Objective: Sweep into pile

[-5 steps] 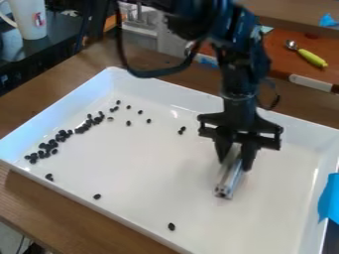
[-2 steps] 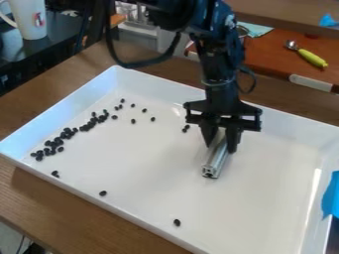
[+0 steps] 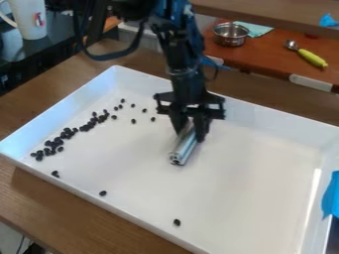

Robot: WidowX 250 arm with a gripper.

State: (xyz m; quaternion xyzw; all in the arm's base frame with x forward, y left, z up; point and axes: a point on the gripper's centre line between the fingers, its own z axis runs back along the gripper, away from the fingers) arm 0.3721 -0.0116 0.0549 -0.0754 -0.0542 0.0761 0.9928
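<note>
My gripper [image 3: 190,130] hangs over the middle of the white tray [image 3: 245,183], shut on a silver metal bar [image 3: 183,149]. The bar slants down toward the tray floor, its near end toward the camera. Dark beans [image 3: 66,133] lie in a loose band along the tray's left side. Several more are scattered behind, near the back left. Single beans sit near the front edge, one at the left [image 3: 55,173], one farther along [image 3: 102,193] and one at the front middle [image 3: 177,222]. The bar stands to the right of the band, apart from it.
The tray's raised walls surround the work. Blue tape [image 3: 330,196] hangs on its right wall. Behind are a metal pot [image 3: 230,34] and a spoon with a green handle [image 3: 311,58]. A white mug [image 3: 28,19] stands at the top left.
My gripper has moved left with the metal bar, and away from the camera at first. The tray and beans shifted slightly between the two earlier frames. The pot has come into view.
</note>
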